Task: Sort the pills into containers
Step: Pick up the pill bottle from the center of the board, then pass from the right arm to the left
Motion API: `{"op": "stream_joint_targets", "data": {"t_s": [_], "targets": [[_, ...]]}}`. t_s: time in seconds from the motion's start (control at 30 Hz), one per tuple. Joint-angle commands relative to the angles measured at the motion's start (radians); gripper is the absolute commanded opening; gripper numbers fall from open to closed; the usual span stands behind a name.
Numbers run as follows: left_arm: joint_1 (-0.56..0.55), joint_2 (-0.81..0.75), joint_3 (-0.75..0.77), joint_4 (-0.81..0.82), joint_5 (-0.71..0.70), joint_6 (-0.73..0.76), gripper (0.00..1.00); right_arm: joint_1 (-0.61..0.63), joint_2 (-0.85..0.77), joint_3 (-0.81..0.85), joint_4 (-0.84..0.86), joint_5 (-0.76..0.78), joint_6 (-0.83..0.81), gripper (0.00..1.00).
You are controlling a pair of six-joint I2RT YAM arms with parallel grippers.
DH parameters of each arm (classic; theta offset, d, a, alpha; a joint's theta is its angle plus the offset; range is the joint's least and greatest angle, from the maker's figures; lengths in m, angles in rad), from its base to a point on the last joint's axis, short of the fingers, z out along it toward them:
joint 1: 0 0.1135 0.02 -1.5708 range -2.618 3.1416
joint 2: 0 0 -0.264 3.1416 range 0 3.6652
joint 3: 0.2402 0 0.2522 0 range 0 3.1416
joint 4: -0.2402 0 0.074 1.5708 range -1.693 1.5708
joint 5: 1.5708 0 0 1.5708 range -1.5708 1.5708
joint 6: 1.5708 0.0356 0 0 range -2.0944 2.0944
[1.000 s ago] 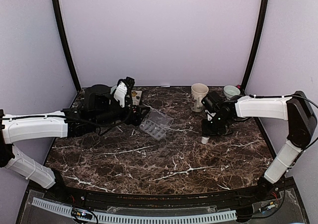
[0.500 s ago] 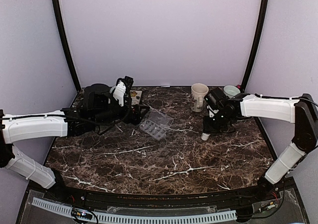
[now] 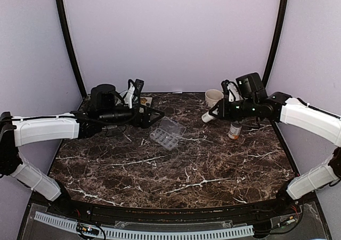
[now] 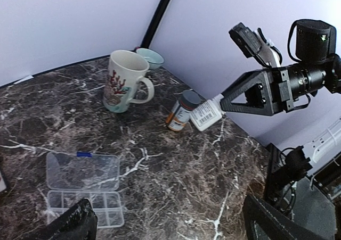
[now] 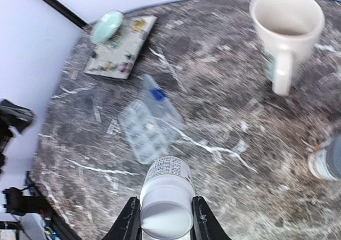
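Note:
The clear pill organizer (image 3: 167,133) lies open on the marble, lid folded back, left of centre; it also shows as the organizer (image 4: 82,189) and the blurred organizer (image 5: 149,125). My right gripper (image 3: 216,112) hangs above the table, shut on a small white bottle (image 3: 208,117) tipped toward the organizer. That white bottle (image 5: 165,197) sits between both fingers, and the bottle (image 4: 205,114) appears in the left wrist view too. My left gripper (image 3: 153,112) is open and empty behind the organizer, jaws wide (image 4: 170,221). Loose pills cannot be made out.
An orange pill bottle (image 3: 235,130) stands on the table below the right arm. A cream mug (image 3: 213,97) stands at the back, with a pale bowl (image 4: 149,56) behind it. A flat card with small coloured bits (image 5: 120,54) lies at the back left.
My right gripper has lifted the white bottle off the table, swung it up and back and tipped it sideways, uncovering the orange bottle. The left arm has shifted only slightly.

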Motion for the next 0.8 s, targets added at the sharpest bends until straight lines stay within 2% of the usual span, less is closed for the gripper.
{"op": "stream_joint_targets", "data": {"t_s": [0.0,0.2,0.27,0.6,0.77], "targets": [[0.029,0.042,0.072,0.056,0.25,-0.087,0.99,0.018,-0.027,0.011,0.19,-0.13,0.027,0.2],[0.106,0.125,0.11,0.167,0.477,-0.25,0.98,0.058,-0.005,0.019,0.322,-0.2,0.061,0.15],[0.119,0.143,0.12,0.188,0.513,-0.282,0.92,0.076,0.007,0.031,0.344,-0.208,0.065,0.15],[0.121,0.176,0.158,0.205,0.585,-0.323,0.7,0.141,0.057,0.046,0.471,-0.277,0.125,0.08],[0.121,0.169,0.152,0.204,0.602,-0.311,0.68,0.156,0.08,0.046,0.541,-0.306,0.162,0.07]]}}
